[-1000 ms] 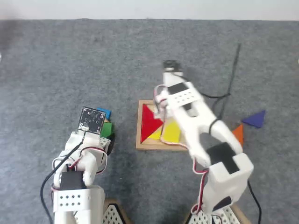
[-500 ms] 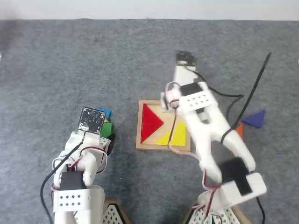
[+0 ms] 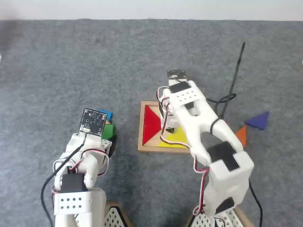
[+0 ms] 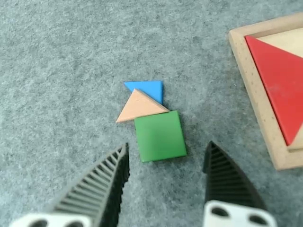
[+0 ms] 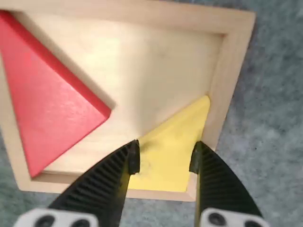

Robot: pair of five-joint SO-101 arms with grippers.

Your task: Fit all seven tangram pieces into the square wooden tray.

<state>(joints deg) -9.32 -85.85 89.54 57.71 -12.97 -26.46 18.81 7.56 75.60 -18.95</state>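
Observation:
The square wooden tray (image 3: 140,128) holds a red triangle (image 3: 152,124) and a yellow triangle (image 3: 179,138). My right gripper (image 5: 163,153) hangs open just over the tray (image 5: 234,71), its fingertips straddling the yellow triangle (image 5: 165,156) in one corner, beside the red triangle (image 5: 52,113). My left gripper (image 4: 165,161) is open above the carpet, close to a green square (image 4: 160,135), a tan triangle (image 4: 140,107) and a blue triangle (image 4: 147,87). A purple triangle (image 3: 258,120) and an orange piece (image 3: 241,135) lie right of the tray.
Grey carpet covers the table. A black cable (image 3: 234,75) runs from the right arm toward the back. The tray's corner (image 4: 255,109) with the red triangle (image 4: 279,80) sits a short way from the green square. Open carpet lies behind the tray.
The right arm has shifted a little over the tray. The left arm has stayed still.

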